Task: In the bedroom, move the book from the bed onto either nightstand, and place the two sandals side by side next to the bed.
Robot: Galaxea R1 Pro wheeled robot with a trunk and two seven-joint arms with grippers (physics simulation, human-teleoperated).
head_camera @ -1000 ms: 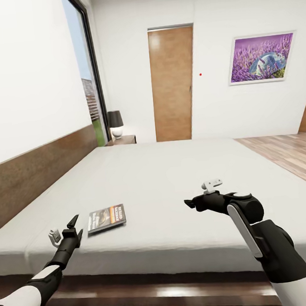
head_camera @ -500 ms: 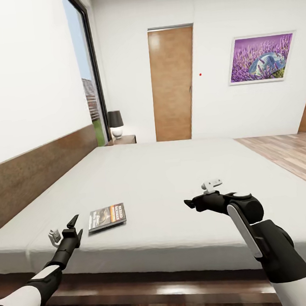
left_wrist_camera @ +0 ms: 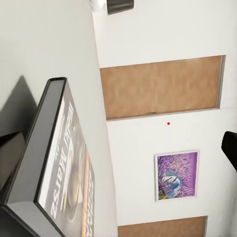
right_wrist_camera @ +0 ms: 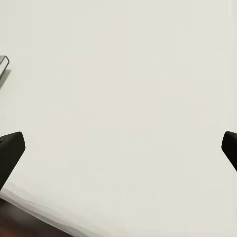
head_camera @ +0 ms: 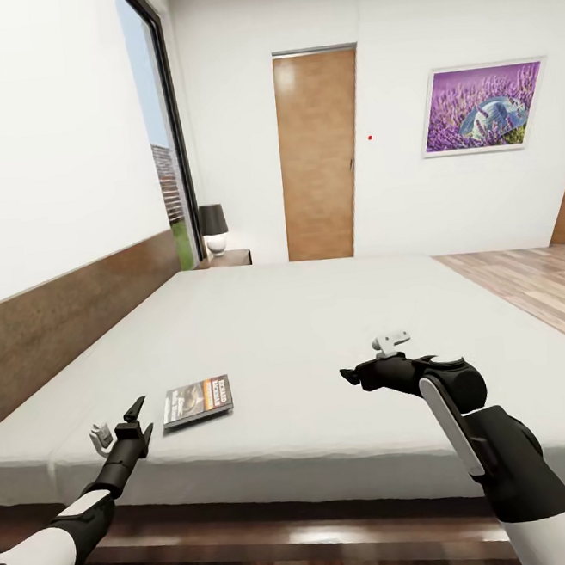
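The book (head_camera: 197,401), dark with an orange band, lies flat on the off-white bed (head_camera: 322,330) near its front left corner. My left gripper (head_camera: 134,416) is open, low at the bed's edge just left of the book and apart from it. In the left wrist view the book (left_wrist_camera: 59,168) looms close between the spread fingers (left_wrist_camera: 10,158). My right gripper (head_camera: 350,376) hovers open over the mattress, well right of the book, with nothing between its fingertips (right_wrist_camera: 10,148). A nightstand (head_camera: 227,258) stands at the bed's far left corner. The sandals are out of view.
A black-shaded lamp (head_camera: 214,228) sits on the nightstand. The brown headboard (head_camera: 70,316) runs along the left wall beside a tall window (head_camera: 162,156). A wooden door (head_camera: 318,154) and a purple picture (head_camera: 483,108) are on the far wall. Wood floor (head_camera: 533,280) lies to the right.
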